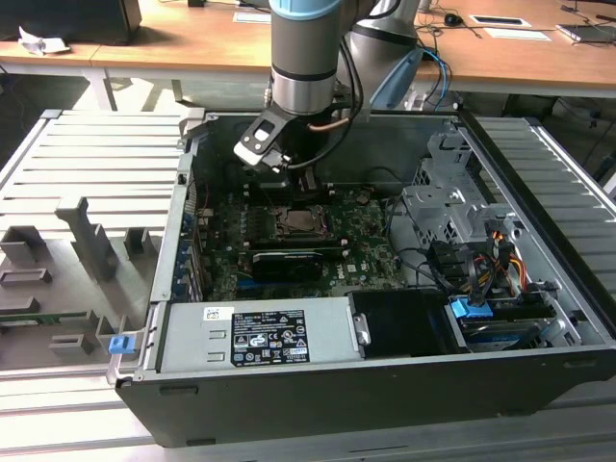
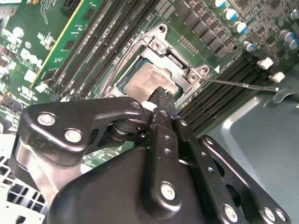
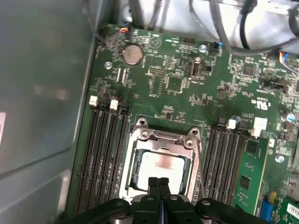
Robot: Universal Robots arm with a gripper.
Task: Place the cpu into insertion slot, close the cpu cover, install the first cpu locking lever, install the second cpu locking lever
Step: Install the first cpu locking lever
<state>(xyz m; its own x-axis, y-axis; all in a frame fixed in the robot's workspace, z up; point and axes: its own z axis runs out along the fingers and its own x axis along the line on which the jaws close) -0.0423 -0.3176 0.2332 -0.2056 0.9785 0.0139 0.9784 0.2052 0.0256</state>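
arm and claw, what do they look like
The arm is a silver-grey cylinder with a light-blue band, with a black cable looping beside it. The claw is black: flat linked bars joined by silver screws, ending in two narrow fingers.

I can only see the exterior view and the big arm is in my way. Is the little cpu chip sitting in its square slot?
Observer: Yes. In the first wrist view the cpu lies flat in there, with its silvery top facing up.
Operator: Is the metal cover thing down?
Observer: It looks down. The cpu cover lies around the chip, and the chip's top shows through its square opening.
Operator: What are the fingers doing?
Observer: The fingers are pressed together with nothing between them, and their tips are over the cpu's near edge.
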